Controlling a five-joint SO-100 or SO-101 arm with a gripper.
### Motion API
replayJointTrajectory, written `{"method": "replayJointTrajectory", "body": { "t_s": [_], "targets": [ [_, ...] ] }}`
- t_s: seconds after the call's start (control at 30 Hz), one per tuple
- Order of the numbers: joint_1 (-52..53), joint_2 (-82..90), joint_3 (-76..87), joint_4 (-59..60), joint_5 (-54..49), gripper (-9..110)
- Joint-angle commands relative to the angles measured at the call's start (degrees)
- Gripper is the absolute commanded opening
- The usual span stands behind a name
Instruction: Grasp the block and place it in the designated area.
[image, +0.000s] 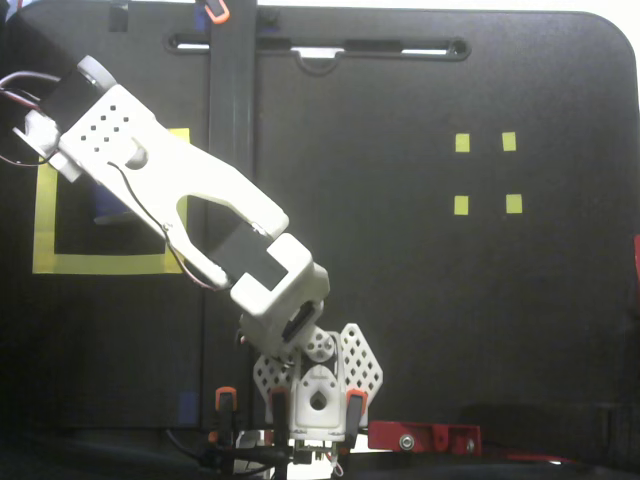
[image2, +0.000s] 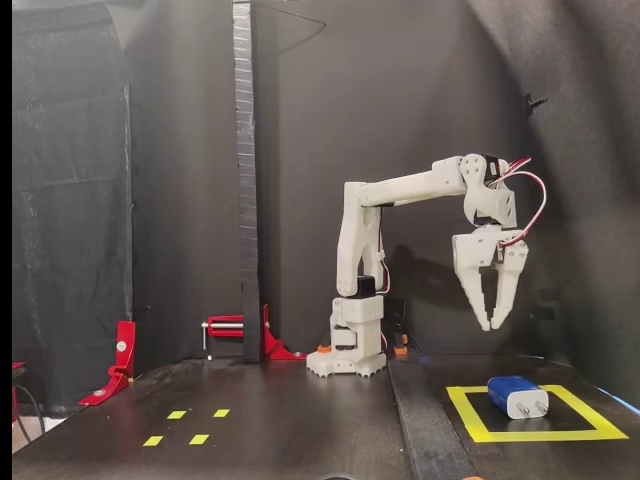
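Observation:
The dark-blue block (image2: 517, 396) lies flat inside the designated area (image2: 530, 436), a yellow-taped square at the right of the floor, its silvery prongs pointing to the front right. My gripper (image2: 492, 324) hangs well above and slightly left of the block, pointing down, fingers drawn together with nothing between them. In the fixed view from above, the white arm reaches over the designated area (image: 100, 263). It covers most of the block (image: 106, 207), so only a blue sliver shows. The fingers are hidden under the wrist there.
Several tiny yellow markers (image: 462, 143) (image2: 176, 414) sit on the far side from the square. A tall black post (image2: 243, 170) stands beside the arm base (image2: 345, 360). Red clamps (image2: 120, 360) (image2: 235, 328) hold the board's edge.

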Motion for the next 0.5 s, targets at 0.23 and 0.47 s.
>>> {"method": "replayJointTrajectory", "body": {
  "t_s": [0.23, 0.47],
  "targets": [
    [1.41, 2.55, -2.29, -0.09, 30.32, 0],
    [1.67, 2.46, -2.29, 1.76, 36.83, 0]
  ]
}}
